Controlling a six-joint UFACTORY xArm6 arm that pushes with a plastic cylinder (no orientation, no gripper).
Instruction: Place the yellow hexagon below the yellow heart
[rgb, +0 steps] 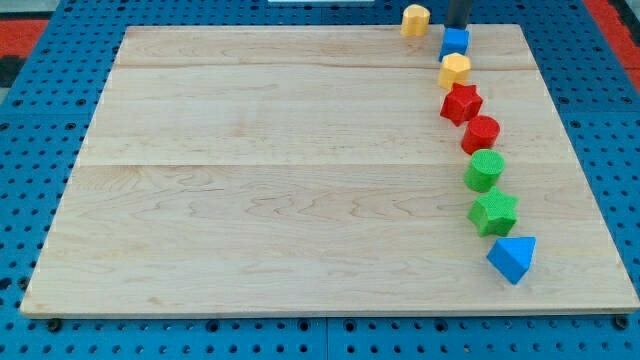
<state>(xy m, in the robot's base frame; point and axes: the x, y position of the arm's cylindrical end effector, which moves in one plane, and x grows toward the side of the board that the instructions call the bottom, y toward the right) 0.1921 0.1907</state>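
- my tip (457, 27) comes down at the view's top edge, right behind the blue cube (455, 42) and seemingly touching it; there's no pincer on this rod, so nothing to say of a grip.
- the yellow hexagon (455, 70) lies just below the blue cube, close against it.
- the yellow heart (415, 19) sits at the top edge of the wooden board (270, 180), to the left of my tip.
- under the hexagon a curved line runs down the view's right: red star (461, 103), red cylinder (481, 133), green cylinder (485, 170), green star (494, 212), blue triangle (513, 258).
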